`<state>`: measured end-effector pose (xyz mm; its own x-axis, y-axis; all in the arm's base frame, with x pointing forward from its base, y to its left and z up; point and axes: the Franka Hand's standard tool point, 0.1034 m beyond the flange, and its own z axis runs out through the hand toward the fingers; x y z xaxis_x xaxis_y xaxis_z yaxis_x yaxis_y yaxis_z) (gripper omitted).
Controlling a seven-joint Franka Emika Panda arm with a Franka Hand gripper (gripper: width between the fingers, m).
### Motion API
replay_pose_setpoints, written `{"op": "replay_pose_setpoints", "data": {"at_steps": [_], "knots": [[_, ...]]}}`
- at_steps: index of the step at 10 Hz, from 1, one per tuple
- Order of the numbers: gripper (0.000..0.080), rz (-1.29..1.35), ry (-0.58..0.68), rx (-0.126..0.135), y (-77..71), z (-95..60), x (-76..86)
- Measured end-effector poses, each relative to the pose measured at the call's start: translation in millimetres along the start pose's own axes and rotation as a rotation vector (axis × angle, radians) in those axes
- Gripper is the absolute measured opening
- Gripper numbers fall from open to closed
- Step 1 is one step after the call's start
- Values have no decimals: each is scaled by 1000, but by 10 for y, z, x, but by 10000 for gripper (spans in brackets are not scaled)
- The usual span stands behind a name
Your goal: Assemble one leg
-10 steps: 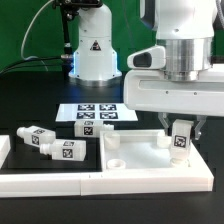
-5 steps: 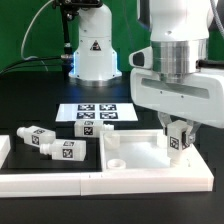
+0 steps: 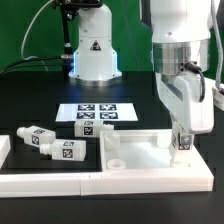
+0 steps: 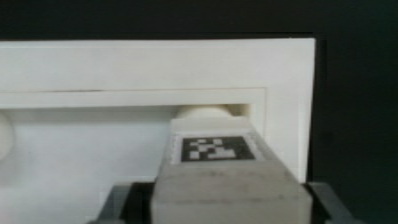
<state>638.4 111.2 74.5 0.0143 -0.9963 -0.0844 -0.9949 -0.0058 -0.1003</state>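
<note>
The fingers (image 4: pixel 125 205) clench the leg (image 3: pixel 181 144) upright, long axis vertical, lower end pointing down at the white panel (image 3: pixel 140 160). Its black-and-white square tag (image 4: pixel 214 150) faces the wrist camera.

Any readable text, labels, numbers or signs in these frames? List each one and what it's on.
No words, brands or numbers are readable.
Black triangle sign on the arm base: the symbol inside is too small to read.
Square black-and-white fiducial tags, patterns only, no characters: on the marker board, on the three loose legs, and on the leg held in the gripper.
</note>
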Motion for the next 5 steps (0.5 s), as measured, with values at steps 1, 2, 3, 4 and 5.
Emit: {"op": "replay_pose_setpoints", "data": {"at_steps": [1,2,3,4,5], "knots": [[357,-82,2,-6,2,-3,-6],[546,-233,-2,-17,1,-19,-27],[546,-449,2,-6,-21,-27,-39],[628,-614,-2,-6,-13,-20,-76],[645,-722,-8,-9,7,-7,-130]]}}
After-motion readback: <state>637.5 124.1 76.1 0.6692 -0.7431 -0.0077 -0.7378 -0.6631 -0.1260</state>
